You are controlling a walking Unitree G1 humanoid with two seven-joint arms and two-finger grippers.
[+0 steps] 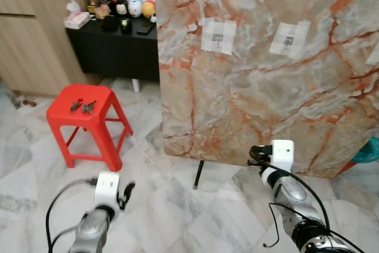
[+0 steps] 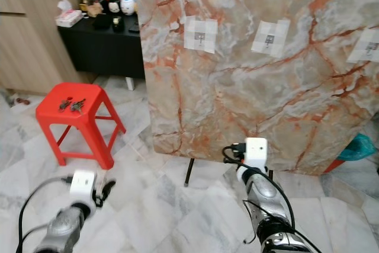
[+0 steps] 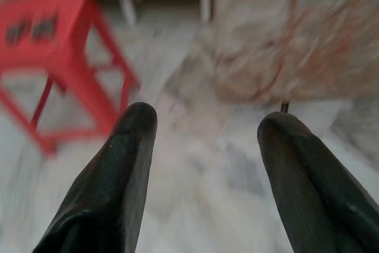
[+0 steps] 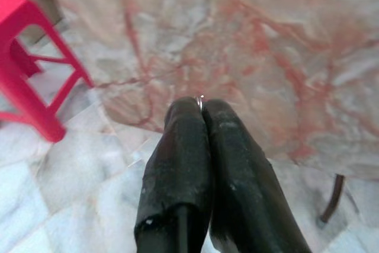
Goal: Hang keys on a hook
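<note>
My right end effector [image 4: 200, 106] is pressed fully closed, and a small glint of metal ring [image 4: 200, 98] peeks out at its tips, so I judge it is pinching a key ring, though too little shows to be sure. My left end effector [image 3: 204, 125] is spread wide with nothing between its fingers, held low over the marble floor [image 1: 177, 211].

Ahead of my right end effector stands the marble-patterned board [image 1: 266, 87], propped on thin legs. High on it, well above my reach point, are three pale patches, each with a small hook [image 1: 218, 35]; the third is furthest to my right.

Off ahead of my left end effector sits the red stool [image 1: 86, 114], with two bunches of keys [image 1: 83, 107] lying on its seat.

To hang well, I should raise the right arm to hook height, keep the ring's opening facing the board, and approach slowly.
</note>
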